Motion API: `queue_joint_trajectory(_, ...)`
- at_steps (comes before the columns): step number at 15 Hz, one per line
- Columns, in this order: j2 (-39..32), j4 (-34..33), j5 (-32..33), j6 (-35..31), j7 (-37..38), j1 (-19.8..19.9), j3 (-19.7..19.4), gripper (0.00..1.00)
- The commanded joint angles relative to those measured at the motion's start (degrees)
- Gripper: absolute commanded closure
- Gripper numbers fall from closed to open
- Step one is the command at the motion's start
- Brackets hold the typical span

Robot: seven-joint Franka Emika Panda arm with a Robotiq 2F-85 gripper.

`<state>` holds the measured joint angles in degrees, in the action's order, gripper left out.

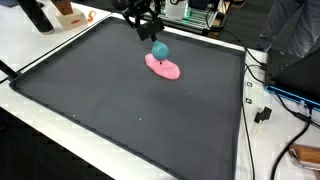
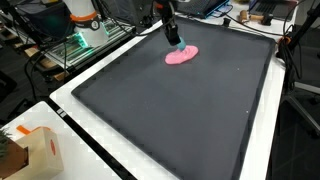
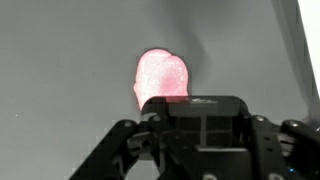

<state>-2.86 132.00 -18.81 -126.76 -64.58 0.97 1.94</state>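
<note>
My gripper point(image 1: 152, 38) hangs over the far part of a black mat point(image 1: 120, 110). It appears shut on a small teal object point(image 1: 159, 50), held just above a flat pink object point(image 1: 164, 68) that lies on the mat. Both exterior views show this: gripper point(image 2: 174, 36), teal object point(image 2: 180, 45), pink object point(image 2: 182, 56). In the wrist view the pink object point(image 3: 162, 78) shows beyond the gripper's black body point(image 3: 200, 130). The teal object and the fingertips are hidden there.
The mat point(image 2: 170, 120) covers a white table point(image 1: 40, 55). A cardboard box point(image 2: 35, 150) stands at one table corner. Cables and equipment point(image 1: 290, 95) lie beside the mat. A person in blue point(image 1: 290, 30) is behind the table.
</note>
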Motion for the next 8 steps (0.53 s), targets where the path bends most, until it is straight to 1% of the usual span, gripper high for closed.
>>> queue_joint_trajectory(1, 2.9, -1.3, 2.0, 4.7, 5.6, -0.9, 0.1, 0.65)
queue_joint_trajectory(4, 4.1, -3.3, 2.3, 7.5, 9.9, -1.7, 0.4, 0.65)
queue_joint_trajectory(8, 4.8, -6.3, 4.0, 10.7, 18.2, -3.1, 1.1, 0.65)
